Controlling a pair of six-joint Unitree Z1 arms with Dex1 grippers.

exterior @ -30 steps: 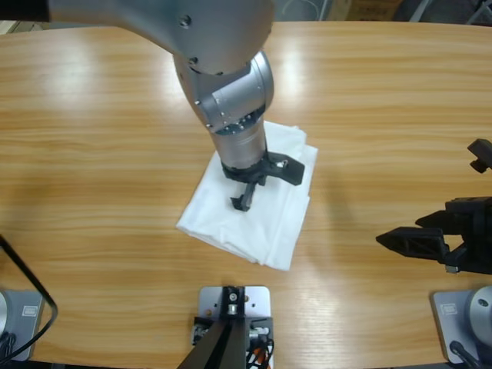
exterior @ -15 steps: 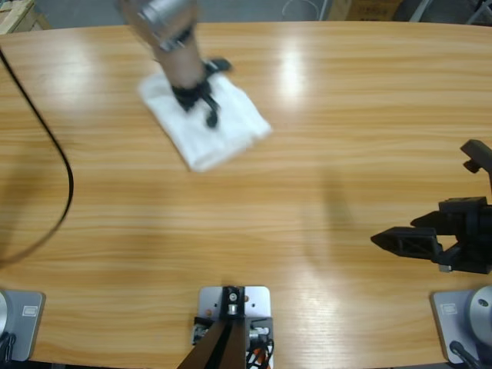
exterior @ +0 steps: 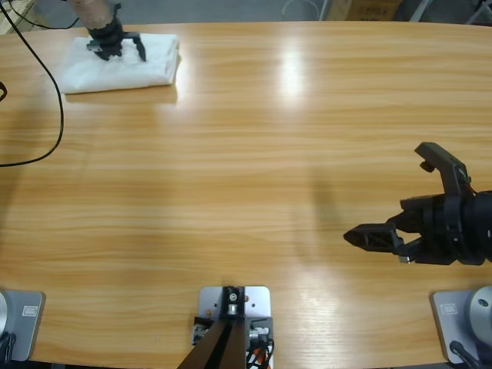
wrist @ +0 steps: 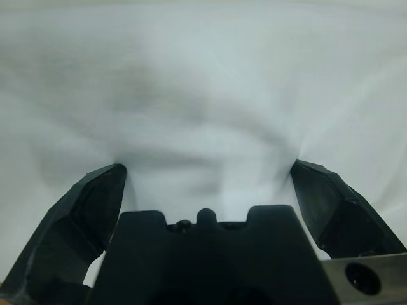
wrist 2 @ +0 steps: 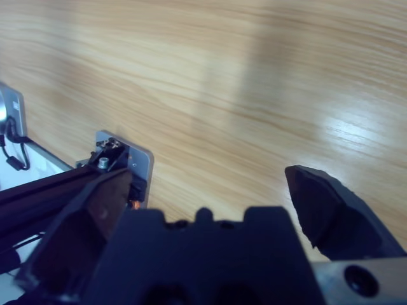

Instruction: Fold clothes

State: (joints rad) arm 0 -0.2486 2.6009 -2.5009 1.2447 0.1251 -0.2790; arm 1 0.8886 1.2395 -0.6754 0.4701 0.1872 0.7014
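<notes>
1. The folded white cotton T-shirt lay as a compact bundle at the far left corner of the long wooden table, its long axis running along the table's length.
2. The left gripper stood directly on top of the bundle, near its far edge. In the left wrist view its two black jaws were spread wide apart with only wrinkled white fabric between and beyond them; nothing was clamped.
3. The right gripper hovered over bare wood at the table's right side, well apart from the shirt. Its jaws were likewise spread, holding nothing.
4. The governing relation: the shirt lay immediately beneath the left gripper and about half the table length from the right one. Any further handling would therefore fall to the left arm.
5. Judged from the bundle's neat shape and its position aside, the folding appeared essentially complete.
</notes>
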